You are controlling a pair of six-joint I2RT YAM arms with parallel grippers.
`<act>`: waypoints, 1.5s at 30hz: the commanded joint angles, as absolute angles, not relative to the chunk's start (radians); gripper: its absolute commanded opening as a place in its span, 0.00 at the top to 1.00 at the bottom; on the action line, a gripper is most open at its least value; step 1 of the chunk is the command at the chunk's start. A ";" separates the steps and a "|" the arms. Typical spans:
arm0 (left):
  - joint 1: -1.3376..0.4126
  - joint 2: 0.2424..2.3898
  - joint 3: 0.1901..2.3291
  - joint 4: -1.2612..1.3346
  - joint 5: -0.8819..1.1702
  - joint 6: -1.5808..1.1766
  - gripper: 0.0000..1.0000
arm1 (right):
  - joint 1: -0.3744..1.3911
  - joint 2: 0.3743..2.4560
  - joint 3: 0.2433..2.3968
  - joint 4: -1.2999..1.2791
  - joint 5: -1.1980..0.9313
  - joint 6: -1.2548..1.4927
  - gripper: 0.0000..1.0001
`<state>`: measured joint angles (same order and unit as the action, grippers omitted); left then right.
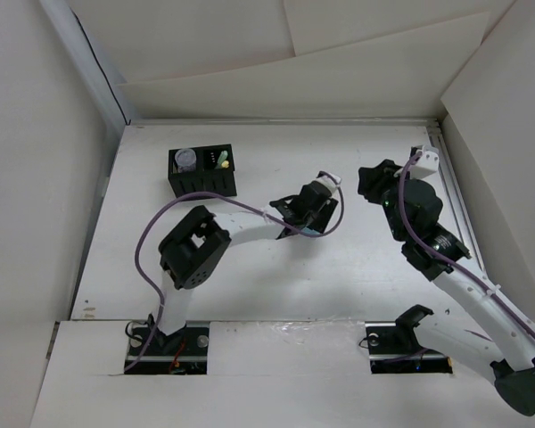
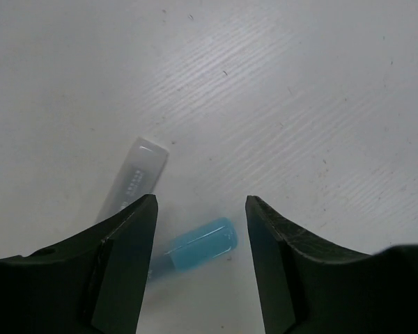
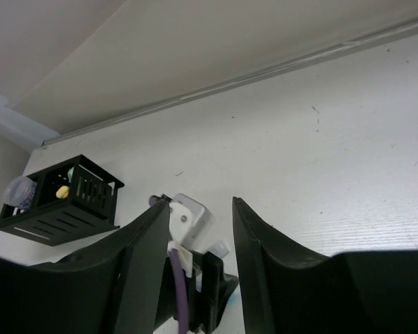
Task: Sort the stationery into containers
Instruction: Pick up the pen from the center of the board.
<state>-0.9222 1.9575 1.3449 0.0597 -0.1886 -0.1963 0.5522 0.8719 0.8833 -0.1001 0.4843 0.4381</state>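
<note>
Evidently the pick-up step is in hand. The left gripper (image 2: pixel 200 202) hovers low over the table (image 2: pixel 299 83), jaws parted and empty. A blue-ended stick (image 2: pixel 203 242) lies between them, and a clear stick (image 2: pixel 141 170) lies at its 10 o'clock. Next, I judge, it must drop and close squarely on the blue one. The right gripper (image 3: pixel 200 205) hangs parted, holding nothing. Farther off at 10 o'clock, the black organizer (image 1: pixel 202 185) holds a yellow stick (image 3: pixel 63 191) and a round grey piece (image 3: pixel 19 189).
</note>
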 commanded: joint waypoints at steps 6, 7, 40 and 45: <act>-0.933 1.993 1.417 0.015 -0.216 -0.126 0.47 | 0.545 0.861 0.904 -0.083 0.506 0.440 0.47; -0.933 2.003 1.417 0.015 -0.236 -0.112 0.47 | 0.545 0.861 0.904 -0.083 0.506 0.440 0.47; -0.893 2.195 1.574 -0.034 -0.357 -0.018 0.66 | 0.545 0.860 0.904 -0.083 0.477 0.440 0.46; -0.893 2.204 1.595 -0.043 -0.376 -0.009 0.62 | 0.545 0.861 0.904 -0.083 0.477 0.440 0.46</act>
